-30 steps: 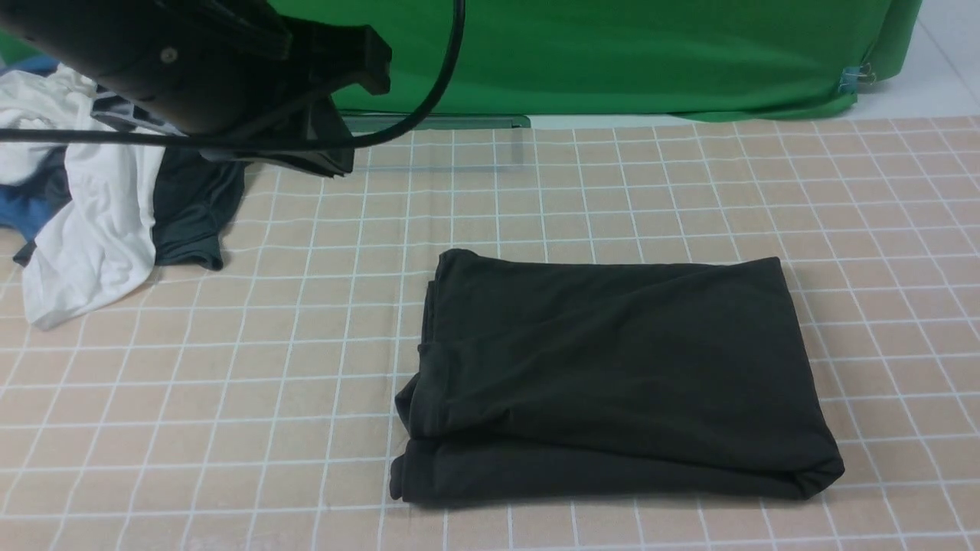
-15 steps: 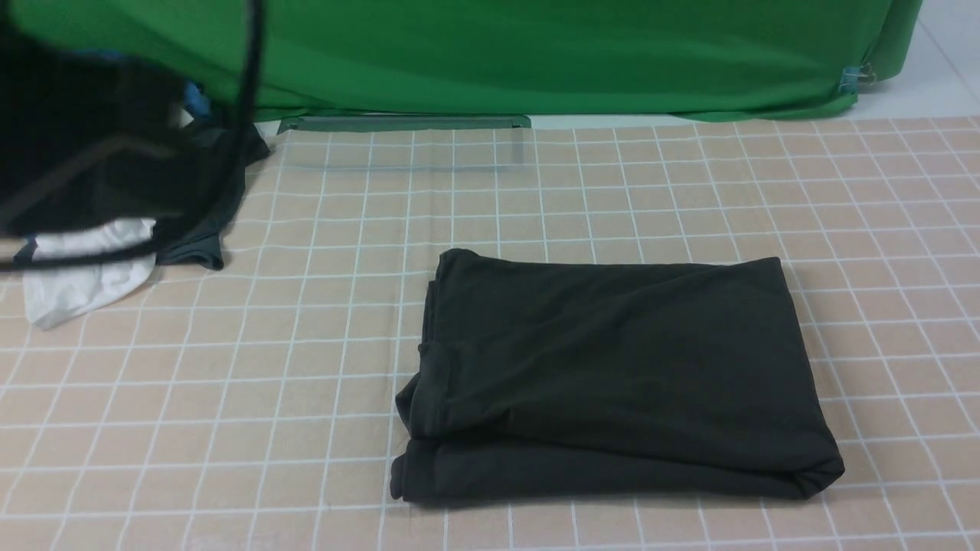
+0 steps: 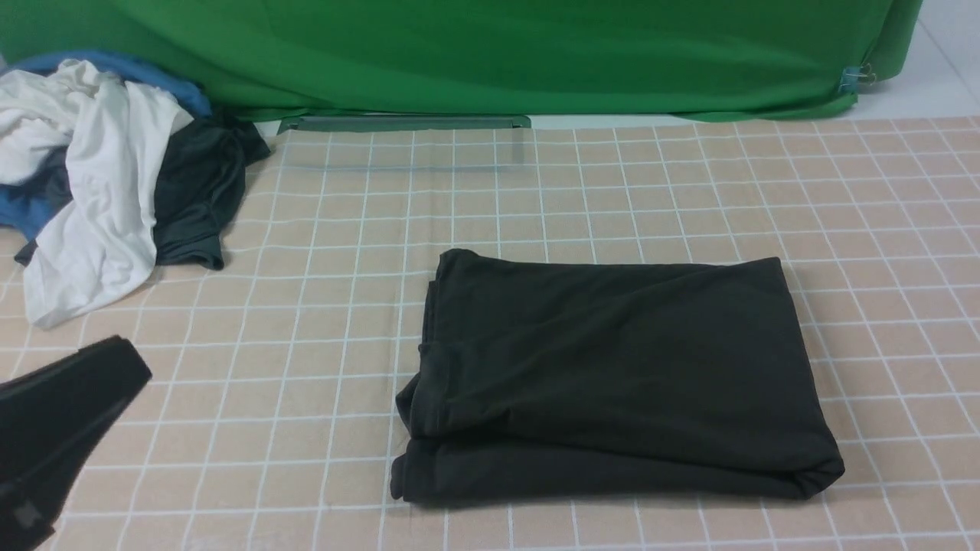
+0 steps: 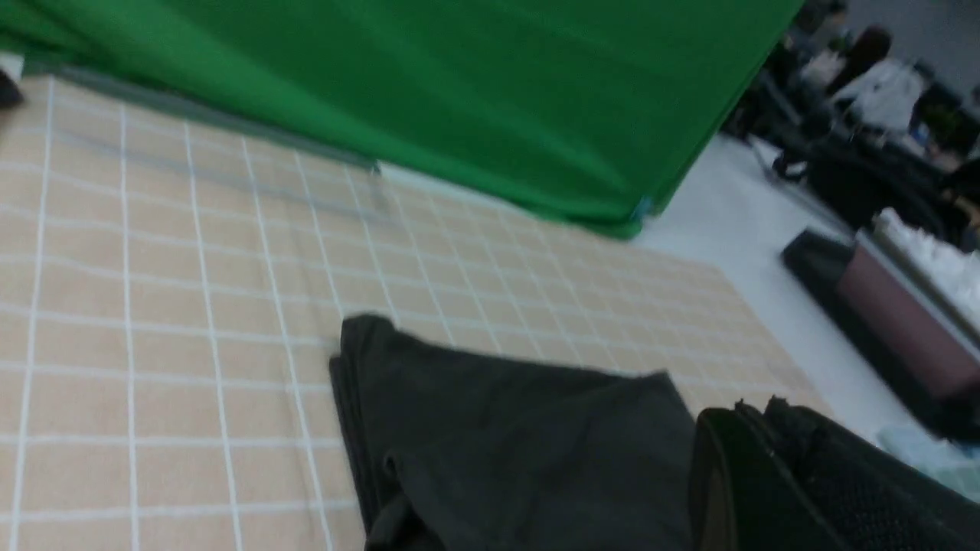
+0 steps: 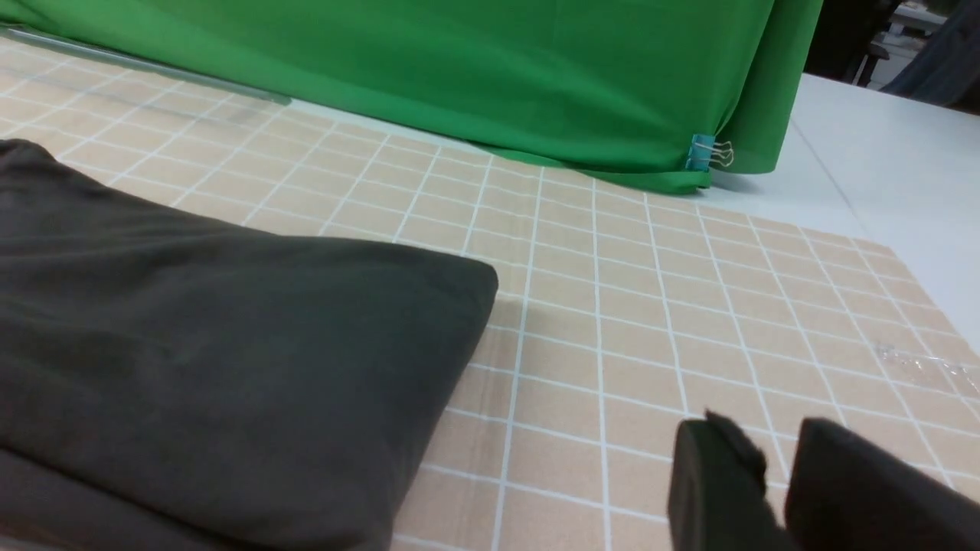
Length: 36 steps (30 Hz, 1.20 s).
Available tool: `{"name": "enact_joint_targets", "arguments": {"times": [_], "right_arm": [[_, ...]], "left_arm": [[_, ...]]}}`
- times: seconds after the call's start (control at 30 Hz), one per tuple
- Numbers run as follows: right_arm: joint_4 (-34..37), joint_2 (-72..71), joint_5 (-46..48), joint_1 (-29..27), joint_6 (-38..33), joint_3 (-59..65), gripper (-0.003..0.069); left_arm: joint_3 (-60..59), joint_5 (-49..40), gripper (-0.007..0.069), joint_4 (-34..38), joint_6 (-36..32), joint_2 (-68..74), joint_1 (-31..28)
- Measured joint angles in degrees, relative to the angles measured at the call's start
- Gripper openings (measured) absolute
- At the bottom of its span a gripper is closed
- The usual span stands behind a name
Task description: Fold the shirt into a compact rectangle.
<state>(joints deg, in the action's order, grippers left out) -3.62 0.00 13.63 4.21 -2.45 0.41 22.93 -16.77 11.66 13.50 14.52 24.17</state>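
The shirt (image 3: 612, 375) lies folded into a black rectangle on the checked cloth, a little right of the middle; its print and neck label are hidden. The same shirt (image 4: 498, 444) fills the lower middle of the left wrist view, and the right wrist view shows its far right corner (image 5: 230, 329). My left gripper (image 3: 115, 367) pokes in at the lower left, well left of the shirt, with its fingers pressed together on nothing (image 4: 754, 405). The right gripper (image 5: 777, 440) hovers over bare cloth to the right of the shirt, a narrow gap between its fingers. It is outside the front view.
A heap of clothes sits at the back left: a white garment (image 3: 92, 191), a dark grey one (image 3: 195, 199) and a blue one (image 3: 23, 214). A green backdrop (image 3: 536, 53) closes the far edge, held by a clip (image 3: 857, 76). The checked cloth (image 3: 268, 344) covers the table.
My left arm has swung from high over the clothes heap at the upper left down to the lower left corner. The folded shirt has not moved.
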Motion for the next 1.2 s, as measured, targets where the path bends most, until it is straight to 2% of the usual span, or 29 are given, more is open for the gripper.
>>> {"name": "enact_joint_targets", "arguments": {"times": [0.07, 0.33, 0.6, 0.8, 0.93, 1.07, 1.2], "right_arm": [[0.0, 0.0, 0.0, 0.0, 0.0, 0.0, 0.0182], [0.0, 0.0, 0.0, 0.0, 0.0, 0.0, 0.0201], [0.0, 0.0, 0.0, 0.0, 0.0, 0.0, 0.023], [0.0, 0.0, 0.0, 0.0, 0.0, 0.0, 0.0236], [0.0, 0.0, 0.0, 0.0, 0.0, 0.0, 0.0237], [0.0, 0.0, 0.0, 0.0, 0.0, 0.0, 0.0237], [0.0, 0.0, 0.0, 0.0, 0.0, 0.0, 0.0237]], "left_arm": [[-2.43, 3.88, 0.0015, 0.14, 0.0, -2.17, 0.0], [-3.16, 1.66, 0.0015, -0.55, -0.06, -2.58, 0.0], [-3.18, 1.35, 0.0015, -6.6, -0.72, -2.58, 0.0], [-6.21, 1.76, 0.0017, -15.77, 0.56, -2.76, -0.79], [-10.85, 3.69, 0.0017, -16.86, 1.43, -2.76, -5.03], [-17.8, 10.28, 0.0017, -10.67, 0.1, -3.41, -13.85], [-22.55, 13.02, 0.0017, -8.82, -0.25, -7.87, -18.13]]}}
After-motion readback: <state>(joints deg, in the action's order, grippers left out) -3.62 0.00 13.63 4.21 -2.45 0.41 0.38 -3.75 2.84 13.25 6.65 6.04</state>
